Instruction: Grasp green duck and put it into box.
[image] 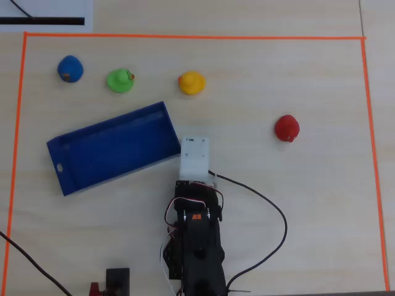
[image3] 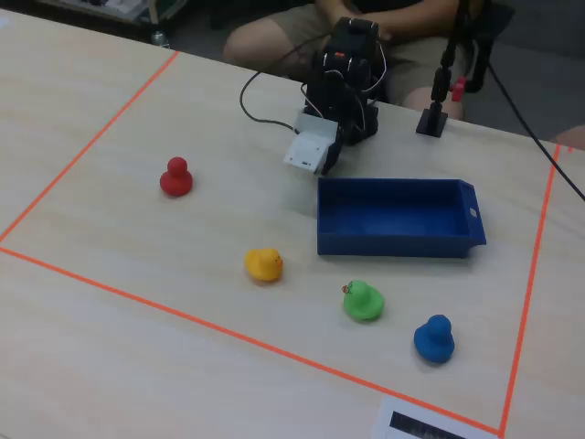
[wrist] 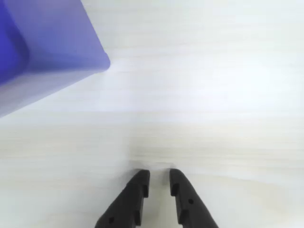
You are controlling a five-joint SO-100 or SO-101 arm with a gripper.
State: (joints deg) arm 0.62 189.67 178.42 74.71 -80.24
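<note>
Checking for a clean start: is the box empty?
Empty. The box shows only bare blue floor in overhead and fixed views; the green duck sits outside it.

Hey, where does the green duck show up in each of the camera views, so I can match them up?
Overhead view: the green duck sits upper left, between the blue duck and the yellow duck, above the box.
Wrist view: the green duck is not in it; only a box corner and the gripper show.
Fixed view: lower centre-right, in front of the box.
Shared landmark: the blue box, visible in all three.
</note>
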